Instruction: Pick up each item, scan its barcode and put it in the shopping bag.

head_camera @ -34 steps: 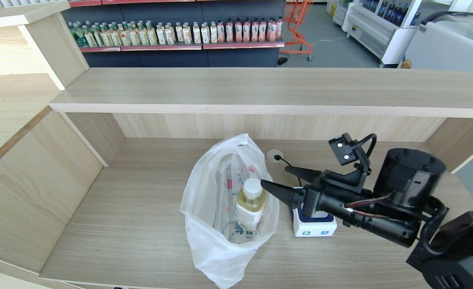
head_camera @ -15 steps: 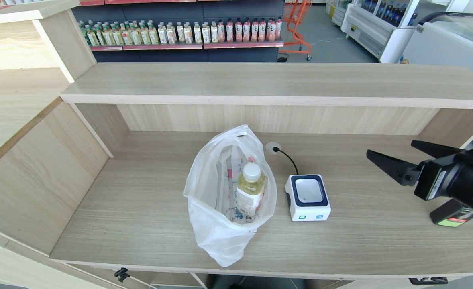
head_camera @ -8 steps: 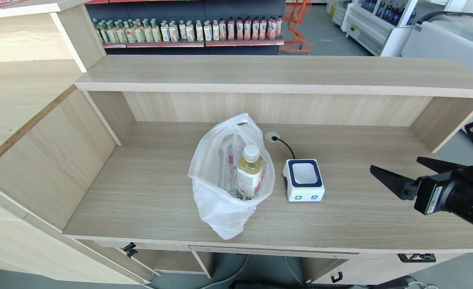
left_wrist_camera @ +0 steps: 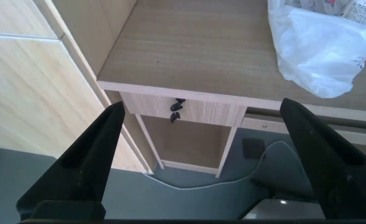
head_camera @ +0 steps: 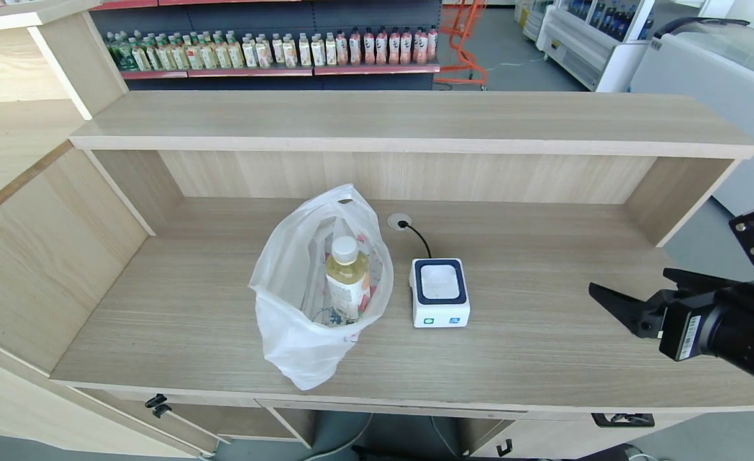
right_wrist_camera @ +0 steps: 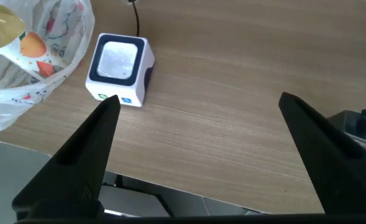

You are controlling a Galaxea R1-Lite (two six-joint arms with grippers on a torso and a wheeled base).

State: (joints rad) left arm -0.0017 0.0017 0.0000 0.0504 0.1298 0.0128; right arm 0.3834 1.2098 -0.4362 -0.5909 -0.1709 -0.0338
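The left gripper (left_wrist_camera: 202, 106) hung off the front edge of the worktop (head_camera: 543, 346), facing the drawer front (left_wrist_camera: 223, 117) beneath it, its fingers spread wide and empty. At the worktop's middle stood the white shopping bag (head_camera: 300, 346), mouth open, with a capped bottle (head_camera: 347, 282) of pale drink upright inside it. Just beside the bag on its right, and apart from it, sat the white barcode scanner (head_camera: 440, 293), window up, its black cable (head_camera: 420, 238) running back to a port in the wood. Well to the right, the right gripper (head_camera: 628, 280) hovered over the worktop's right end, fingers parted and holding nothing, pointed toward the scanner.

With the bottle bagged, the step in hand looked to be fetching another item. None lay plainly in sight, though a dark shape (right_wrist_camera: 363, 121) on the wood near the right gripper was too cropped to identify. A clean job would mean keeping the fingers wide on approach, gripping the item so its barcode could face the scanner window, and lowering it through the bag's mouth without tipping the bottle.

A high ledge (head_camera: 415, 121) closed the back of the worktop and a wooden side panel (head_camera: 44, 269) closed the left end, so the arms had to enter from the open front or right. Bare wood between scanner and right gripper offered the widest room; the cable and the bag's limp rim were the likely snags.
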